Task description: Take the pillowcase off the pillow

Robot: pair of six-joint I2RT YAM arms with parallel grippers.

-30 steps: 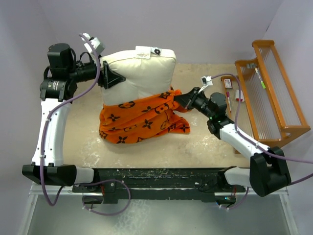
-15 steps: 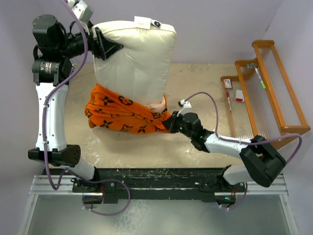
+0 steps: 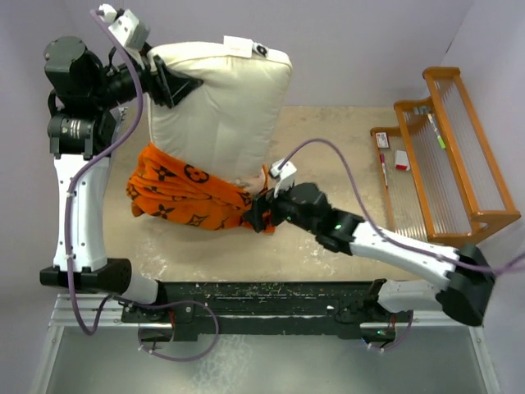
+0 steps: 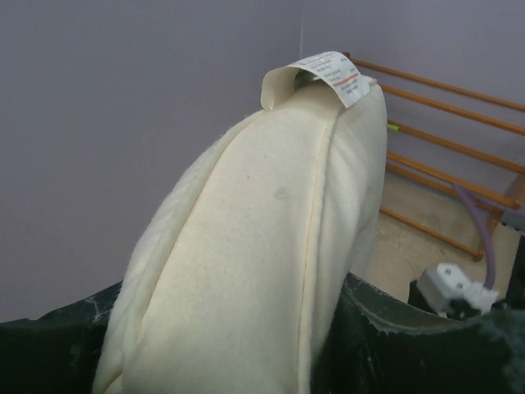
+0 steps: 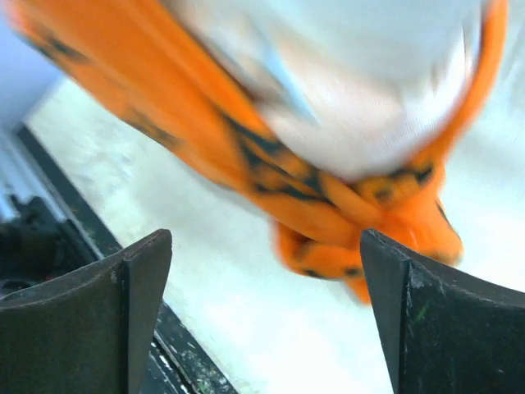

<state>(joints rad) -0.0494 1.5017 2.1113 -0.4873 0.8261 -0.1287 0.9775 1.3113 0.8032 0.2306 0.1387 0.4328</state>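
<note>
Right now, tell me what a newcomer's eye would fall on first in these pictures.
The big cream pillow stands out first, held up at the back left with the left gripper clamped on its upper corner. Next is the bright orange pillowcase bunched around its lower end, with the open right gripper at its right edge.
</note>
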